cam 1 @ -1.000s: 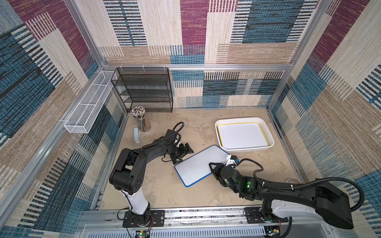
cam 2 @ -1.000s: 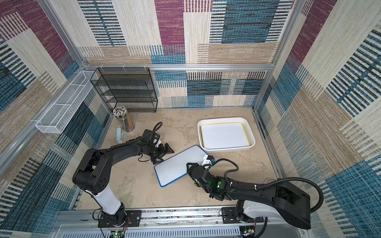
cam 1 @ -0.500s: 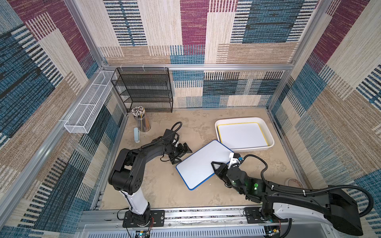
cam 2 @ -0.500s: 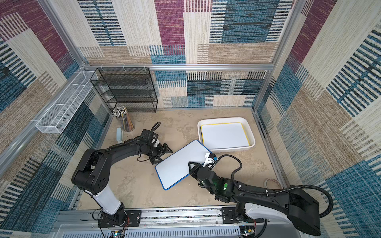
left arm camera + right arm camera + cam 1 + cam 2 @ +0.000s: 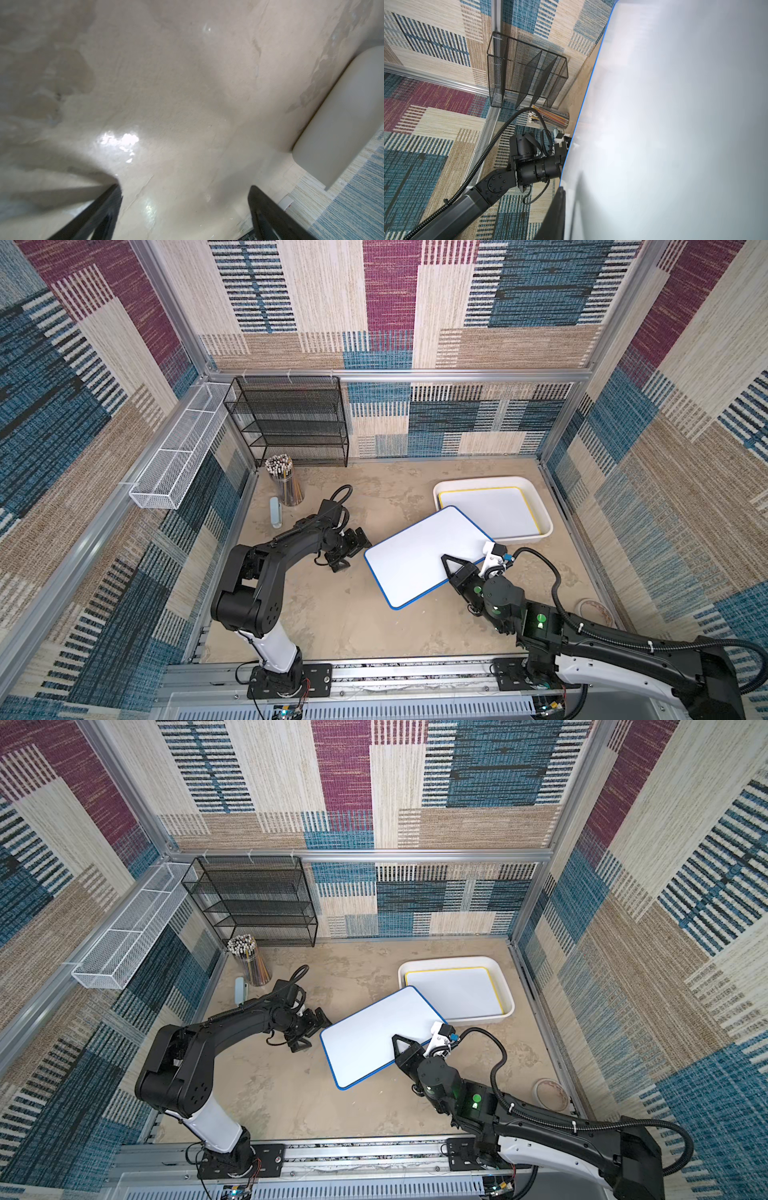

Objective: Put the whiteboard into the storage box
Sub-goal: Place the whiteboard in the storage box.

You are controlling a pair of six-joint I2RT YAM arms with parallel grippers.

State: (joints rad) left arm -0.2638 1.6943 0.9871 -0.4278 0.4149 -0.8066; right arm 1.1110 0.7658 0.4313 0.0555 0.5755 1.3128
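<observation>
A blue-edged whiteboard (image 5: 419,556) (image 5: 372,1036) hangs tilted above the table, its far corner over the near left corner of the storage box (image 5: 490,480) (image 5: 451,960). My right gripper (image 5: 449,567) (image 5: 400,1045) is shut on the board's near right edge. In the right wrist view the whiteboard (image 5: 675,124) fills most of the picture, and one finger (image 5: 558,209) lies along it while the other is hidden behind. A yellow-edged whiteboard (image 5: 494,512) lies flat in the box. My left gripper (image 5: 351,551) (image 5: 311,1031) (image 5: 185,187) stands open and empty, low over the table beside the board's left edge.
A black mesh rack (image 5: 291,423) and a cup of pencils (image 5: 286,485) stand at the back left. A white wire tray (image 5: 174,456) hangs on the left wall. A small pale blue object (image 5: 275,512) lies near the cup, and a tape roll (image 5: 594,610) lies front right.
My right gripper has raised the blue-edged whiteboard and carried it back and right, so its far corner now overlaps the storage box. The left arm has drawn back a little to the left.
</observation>
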